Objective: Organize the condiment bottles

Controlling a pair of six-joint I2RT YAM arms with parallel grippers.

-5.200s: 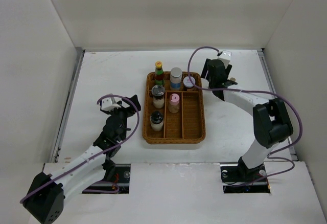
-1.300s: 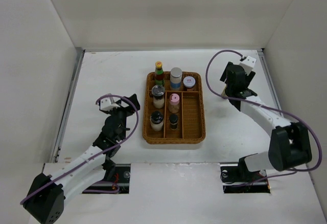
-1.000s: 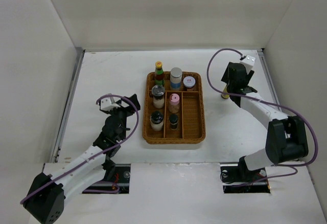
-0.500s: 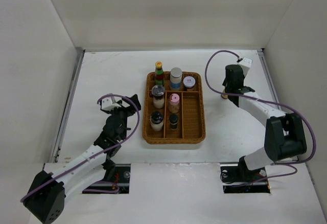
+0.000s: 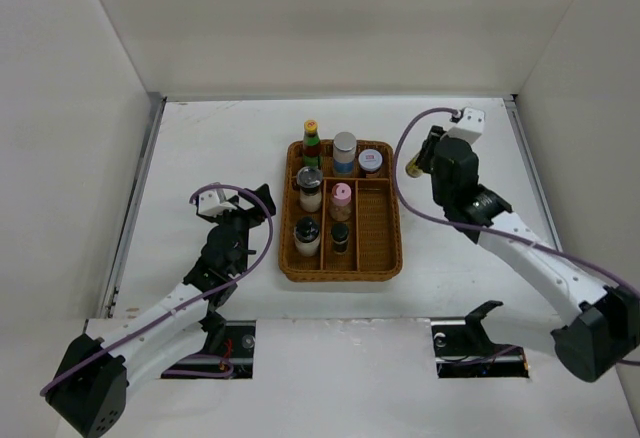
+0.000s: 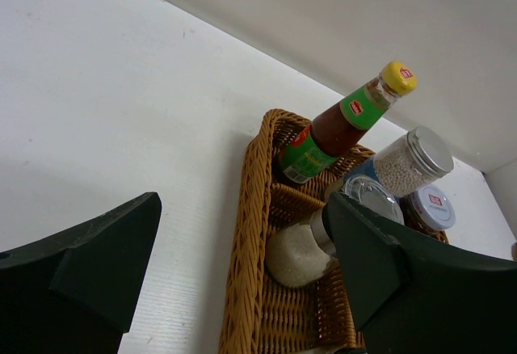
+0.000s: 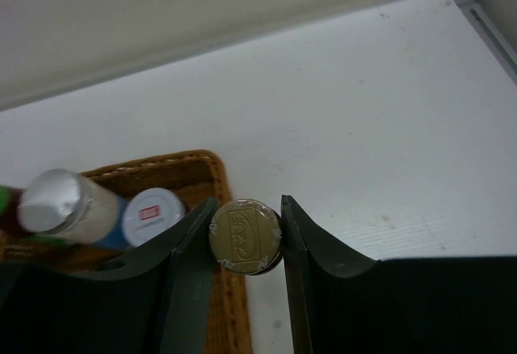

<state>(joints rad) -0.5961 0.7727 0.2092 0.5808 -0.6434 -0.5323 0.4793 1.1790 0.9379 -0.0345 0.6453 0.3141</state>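
Note:
My right gripper (image 5: 418, 163) is shut on a small dark jar with a gold lid (image 7: 245, 235), held above the table just off the wicker tray's (image 5: 388, 248) far right corner. The tray holds a green bottle with a yellow cap (image 5: 311, 143), a grey-lidded jar (image 5: 344, 151), a flat white-lidded jar (image 5: 371, 161), two dark-lidded clear shakers (image 5: 310, 188) (image 5: 307, 236), a pink-capped bottle (image 5: 342, 201) and a small dark bottle (image 5: 341, 237). My left gripper (image 5: 262, 201) is open and empty, left of the tray, facing the green bottle (image 6: 339, 124) and a shaker (image 6: 323, 237).
White walls enclose the table on the left, back and right. The tray's right-hand long compartment (image 5: 376, 223) has nothing in it. A purple cable (image 5: 400, 188) loops from the right wrist beside the tray.
My right gripper closed on the gold-lidded jar that stood on the table at the right, then lifted it and carried it left toward the tray. The left arm stayed still.

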